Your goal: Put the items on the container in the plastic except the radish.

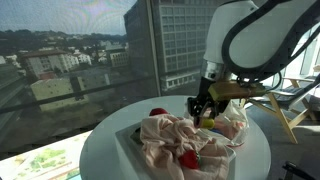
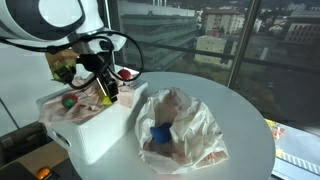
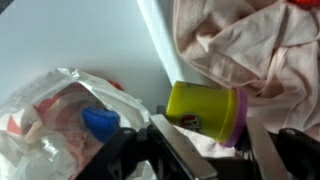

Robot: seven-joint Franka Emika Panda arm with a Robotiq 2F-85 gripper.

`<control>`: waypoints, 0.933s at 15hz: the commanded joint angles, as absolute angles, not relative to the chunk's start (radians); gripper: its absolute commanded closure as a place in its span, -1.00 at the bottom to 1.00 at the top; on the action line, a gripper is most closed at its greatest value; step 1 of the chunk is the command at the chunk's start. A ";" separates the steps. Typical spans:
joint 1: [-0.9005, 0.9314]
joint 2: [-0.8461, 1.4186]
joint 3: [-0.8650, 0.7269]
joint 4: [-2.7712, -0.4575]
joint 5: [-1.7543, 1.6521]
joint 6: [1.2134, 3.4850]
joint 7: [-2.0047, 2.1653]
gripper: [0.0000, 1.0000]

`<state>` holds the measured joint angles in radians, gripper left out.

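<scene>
My gripper (image 3: 218, 150) is shut on a yellow can with a purple lid (image 3: 205, 108) and holds it over the edge of the white container (image 2: 95, 135). The container is draped in a pink cloth (image 3: 250, 45). The gripper (image 1: 205, 112) and the can (image 1: 208, 123) also show in an exterior view. The crumpled clear plastic bag (image 2: 185, 125) lies beside the container with a blue item (image 2: 160, 133) in it. The bag (image 3: 50, 120) also shows in the wrist view. On the cloth lie a red item (image 1: 188, 158) and another red item (image 2: 125, 73) with a green top (image 2: 68, 101).
Everything stands on a round white table (image 2: 230, 110) next to large windows. The table's edge is close behind the bag. A wooden chair (image 1: 285, 110) is beyond the table.
</scene>
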<state>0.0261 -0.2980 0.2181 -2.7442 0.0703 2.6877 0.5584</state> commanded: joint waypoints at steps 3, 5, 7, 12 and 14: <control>-0.120 -0.374 0.186 -2.744 -0.012 2.638 0.641 0.35; -0.175 -0.331 0.187 -2.729 -0.063 2.673 0.659 0.35; -0.231 -0.271 0.198 -2.697 -0.133 2.683 0.702 0.35; -0.296 -0.071 0.186 -2.587 -0.378 2.714 0.908 0.35; -0.266 0.007 0.143 -2.536 -0.477 2.730 0.981 0.35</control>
<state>-0.2848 -0.1231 0.1811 -2.6341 -0.3557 2.6988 0.8747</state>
